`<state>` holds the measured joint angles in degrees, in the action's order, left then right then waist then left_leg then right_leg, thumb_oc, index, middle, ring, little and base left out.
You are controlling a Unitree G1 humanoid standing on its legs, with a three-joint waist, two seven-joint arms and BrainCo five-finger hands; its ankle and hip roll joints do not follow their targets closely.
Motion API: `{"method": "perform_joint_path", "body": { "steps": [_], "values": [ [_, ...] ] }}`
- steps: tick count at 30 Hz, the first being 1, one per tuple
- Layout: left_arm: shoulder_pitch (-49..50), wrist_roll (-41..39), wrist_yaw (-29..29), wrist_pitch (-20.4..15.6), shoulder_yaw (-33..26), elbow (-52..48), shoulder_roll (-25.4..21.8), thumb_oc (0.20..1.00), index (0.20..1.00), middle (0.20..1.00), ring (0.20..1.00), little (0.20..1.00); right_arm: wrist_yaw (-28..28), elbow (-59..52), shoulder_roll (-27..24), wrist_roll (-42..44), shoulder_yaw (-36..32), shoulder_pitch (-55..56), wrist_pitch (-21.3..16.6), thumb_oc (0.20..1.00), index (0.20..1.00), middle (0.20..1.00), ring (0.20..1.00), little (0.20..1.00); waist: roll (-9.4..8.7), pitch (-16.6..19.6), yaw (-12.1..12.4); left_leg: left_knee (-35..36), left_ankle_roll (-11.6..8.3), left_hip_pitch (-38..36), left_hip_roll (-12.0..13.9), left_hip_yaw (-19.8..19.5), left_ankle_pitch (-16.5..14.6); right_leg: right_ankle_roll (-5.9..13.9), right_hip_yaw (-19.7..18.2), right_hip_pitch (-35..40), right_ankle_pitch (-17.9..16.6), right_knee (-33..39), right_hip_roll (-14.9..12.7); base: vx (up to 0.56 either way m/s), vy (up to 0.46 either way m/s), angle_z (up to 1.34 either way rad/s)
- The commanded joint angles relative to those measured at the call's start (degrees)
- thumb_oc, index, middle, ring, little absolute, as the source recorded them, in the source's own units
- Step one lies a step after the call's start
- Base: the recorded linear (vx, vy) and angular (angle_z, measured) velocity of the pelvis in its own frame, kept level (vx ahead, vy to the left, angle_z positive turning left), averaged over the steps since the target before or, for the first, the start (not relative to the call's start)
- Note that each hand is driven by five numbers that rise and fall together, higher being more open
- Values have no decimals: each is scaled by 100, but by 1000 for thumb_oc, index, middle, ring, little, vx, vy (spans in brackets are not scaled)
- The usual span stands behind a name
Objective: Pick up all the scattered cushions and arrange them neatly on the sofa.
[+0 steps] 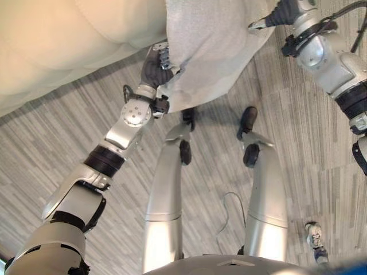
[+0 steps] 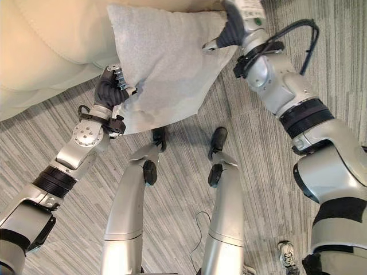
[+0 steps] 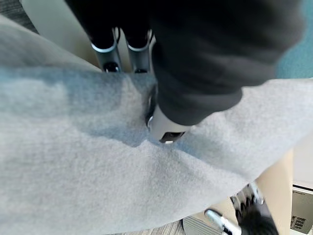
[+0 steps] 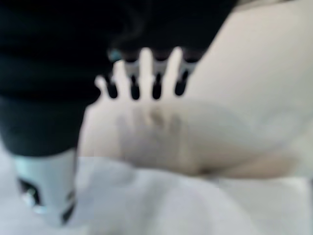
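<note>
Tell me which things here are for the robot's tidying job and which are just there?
For the job:
- grey cushion, held up by the left hand
- cream sofa, right behind it
- left hand, on one edge
- right hand, on the other edge

Just there:
- a person's shoe on the striped floor

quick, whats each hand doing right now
Left hand: shut on the grey cushion.
Right hand: open at the same cushion's other side.
</note>
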<state>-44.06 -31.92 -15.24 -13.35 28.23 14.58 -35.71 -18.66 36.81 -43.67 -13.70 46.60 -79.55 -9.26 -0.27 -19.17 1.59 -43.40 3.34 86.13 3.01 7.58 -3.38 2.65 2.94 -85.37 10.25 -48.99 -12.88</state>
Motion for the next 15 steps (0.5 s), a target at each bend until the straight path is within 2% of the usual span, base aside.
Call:
{"method": "perform_joint_path", "body": {
  "steps": [1,8,15],
  "values": [
    [388,83,187,-814,-131,-1104,193,200,200,200,200,200,9,-100,364,-4,274,27,-231,1000,1000,1000,1000,1000,204,693,54,179,-482,-207,-123,-722,-417,408,-33,376,57,155,2,0,0,0],
    [233,55,133,-892,-112,-1250,250,200,200,200,200,200,168,84,830,-36,411,-6,-222,1000,1000,1000,1000,1000,189,746,121,5,-485,-42,-163,-786,-431,435,-8,238,79,-2,-81,28,10,1],
    [-123,159,-89,-969,-93,-1173,515,200,200,200,200,200,570,24,1624,-163,670,188,-246,1000,1000,1000,1000,1000,151,724,164,-80,-513,-66,-137,-793,-442,422,-20,286,75,-36,-124,16,10,2]
  ]
}}
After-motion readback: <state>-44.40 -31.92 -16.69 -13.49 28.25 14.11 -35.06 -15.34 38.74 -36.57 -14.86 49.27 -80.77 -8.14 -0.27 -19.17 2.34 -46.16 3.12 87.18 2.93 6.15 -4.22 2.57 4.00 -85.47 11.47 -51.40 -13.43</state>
